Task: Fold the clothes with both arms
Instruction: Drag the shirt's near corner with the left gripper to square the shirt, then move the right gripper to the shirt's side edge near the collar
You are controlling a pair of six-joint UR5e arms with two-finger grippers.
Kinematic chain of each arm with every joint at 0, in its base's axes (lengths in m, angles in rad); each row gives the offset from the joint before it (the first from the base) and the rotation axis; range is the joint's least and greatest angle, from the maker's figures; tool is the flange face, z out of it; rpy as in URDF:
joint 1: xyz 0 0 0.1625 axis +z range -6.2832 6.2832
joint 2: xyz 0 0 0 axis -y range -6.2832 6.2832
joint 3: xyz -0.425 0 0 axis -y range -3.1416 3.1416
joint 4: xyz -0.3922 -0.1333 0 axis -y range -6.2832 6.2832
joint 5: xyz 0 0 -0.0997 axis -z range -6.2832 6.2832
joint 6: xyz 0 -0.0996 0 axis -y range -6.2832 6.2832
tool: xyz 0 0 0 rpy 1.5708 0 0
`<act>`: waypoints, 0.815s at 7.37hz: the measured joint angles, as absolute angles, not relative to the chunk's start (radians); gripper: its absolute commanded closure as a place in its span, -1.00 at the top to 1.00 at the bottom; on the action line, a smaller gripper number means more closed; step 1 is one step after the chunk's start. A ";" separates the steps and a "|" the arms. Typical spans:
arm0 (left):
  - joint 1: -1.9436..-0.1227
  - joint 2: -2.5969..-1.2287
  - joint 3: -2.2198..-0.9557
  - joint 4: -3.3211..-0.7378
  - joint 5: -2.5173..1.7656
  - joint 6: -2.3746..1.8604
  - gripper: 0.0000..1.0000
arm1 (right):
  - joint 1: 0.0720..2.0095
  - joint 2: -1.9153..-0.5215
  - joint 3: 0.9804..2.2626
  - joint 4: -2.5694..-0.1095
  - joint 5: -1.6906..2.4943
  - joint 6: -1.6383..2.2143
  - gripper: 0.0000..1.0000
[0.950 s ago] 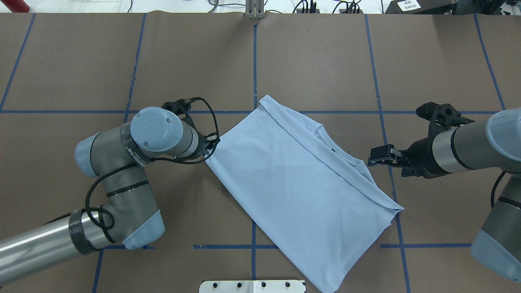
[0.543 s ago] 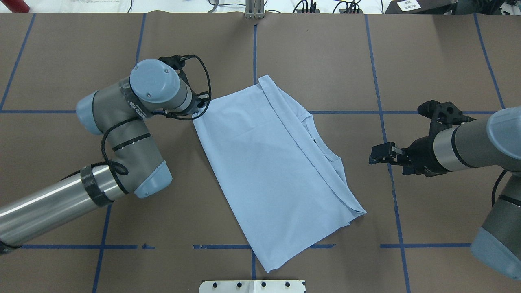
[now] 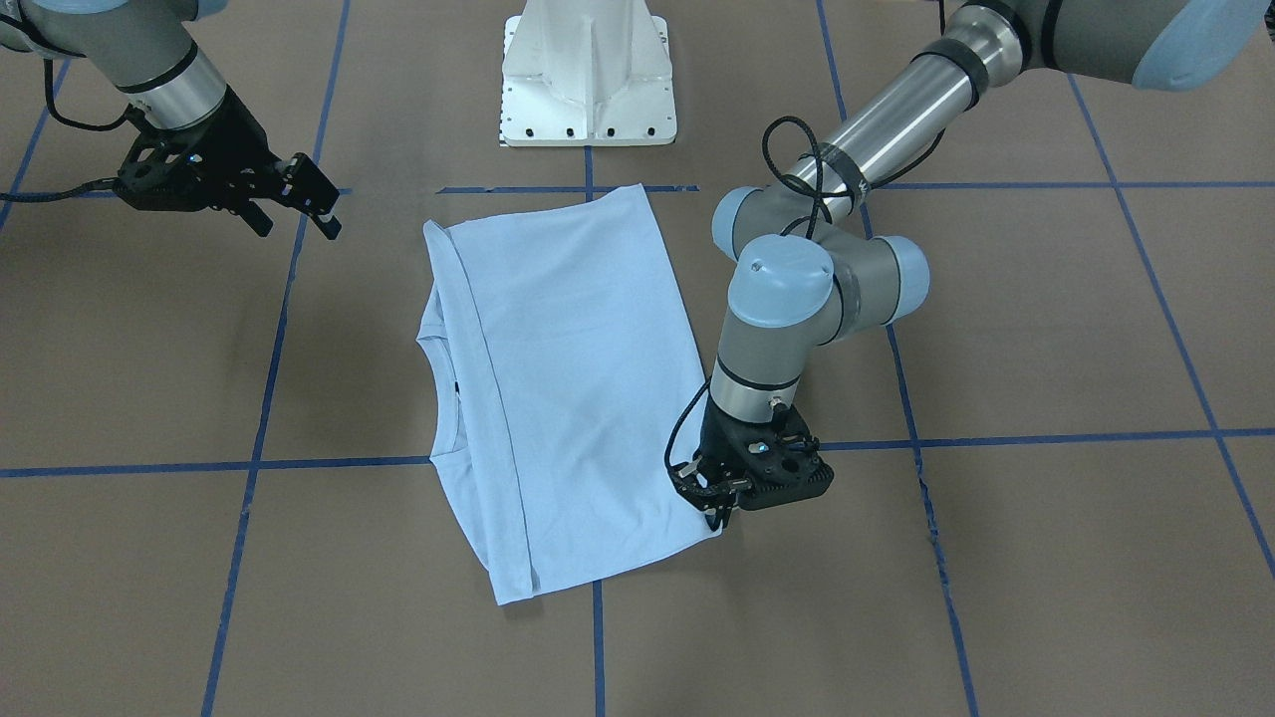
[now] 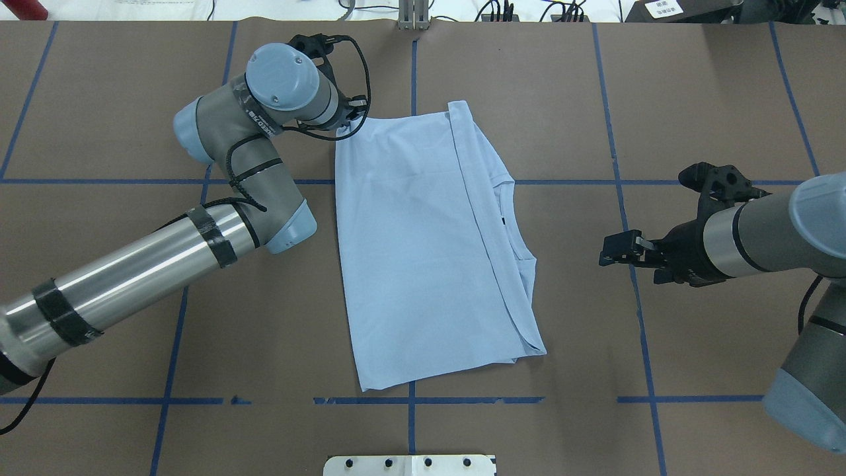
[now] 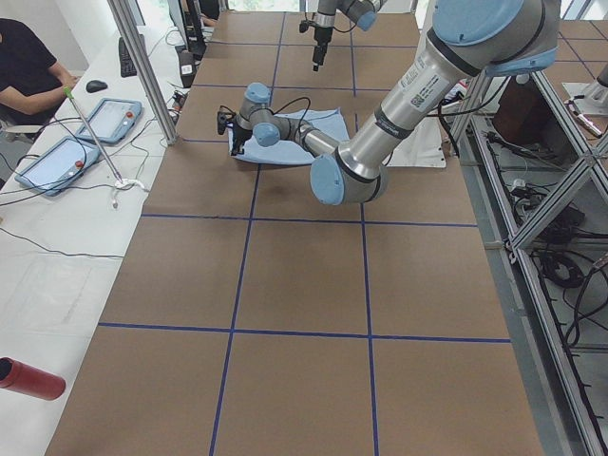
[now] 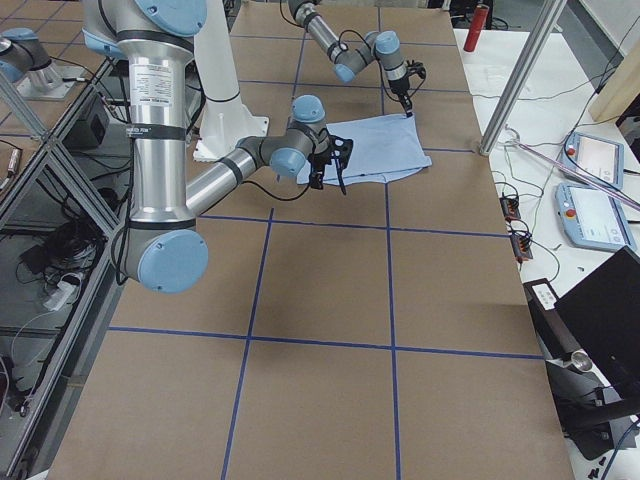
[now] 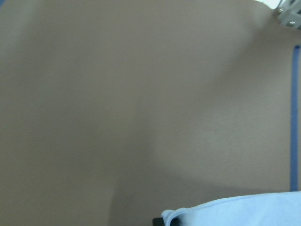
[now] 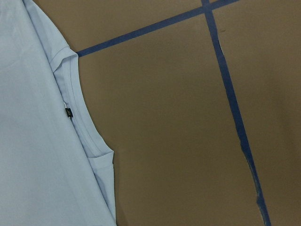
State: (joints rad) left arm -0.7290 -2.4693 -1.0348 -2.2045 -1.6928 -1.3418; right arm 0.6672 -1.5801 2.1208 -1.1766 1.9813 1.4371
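The clothes are one pale blue T-shirt (image 4: 416, 251), folded lengthwise and lying flat on the brown table, its round collar (image 4: 512, 218) facing my right side. My left gripper (image 4: 347, 127) is shut on the shirt's far left corner; in the front-facing view this gripper (image 3: 719, 515) pinches that corner low at the table. The left wrist view shows only a bit of the shirt's edge (image 7: 244, 212). My right gripper (image 4: 611, 251) hovers open beside the collar, apart from the cloth. The right wrist view shows the collar (image 8: 84, 127) and a small dark tag (image 8: 68, 113).
Blue tape lines (image 4: 621, 198) grid the brown table. The white pedestal base (image 3: 588, 80) stands at the robot's edge. A person (image 5: 24, 66) sits at a side bench with tablets (image 5: 109, 119). A red bottle (image 5: 28, 378) lies on that bench.
My left gripper has dragged the shirt's corner away from the robot, swinging the shirt round until it lies closer to square with the tape lines. The right arm has stayed still.
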 measured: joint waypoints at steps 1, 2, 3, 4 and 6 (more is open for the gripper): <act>-0.729 -2.520 -0.922 -2.310 -1.675 -1.331 -1.00 | 0.667 -1.580 2.117 -1.177 1.982 1.438 1.00; -0.730 -2.558 -0.837 -2.380 -1.658 -1.319 -1.00 | 0.666 -1.580 2.114 -1.177 1.982 1.439 1.00; -0.730 -2.575 -0.793 -2.416 -1.638 -1.303 -1.00 | 0.664 -1.578 2.111 -1.177 1.982 1.439 1.00; -0.731 -2.581 -0.774 -2.431 -1.627 -1.294 0.62 | 0.663 -1.575 2.108 -1.177 1.982 1.439 1.00; -0.731 -2.584 -0.766 -2.439 -1.620 -1.268 1.00 | 0.659 -1.558 2.102 -1.182 1.981 1.439 1.00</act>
State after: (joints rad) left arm -0.7309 -2.5842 -0.7662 -2.4395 -1.6201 -1.2684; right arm 0.6593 -1.5582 2.1018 -1.1820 1.9806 1.4386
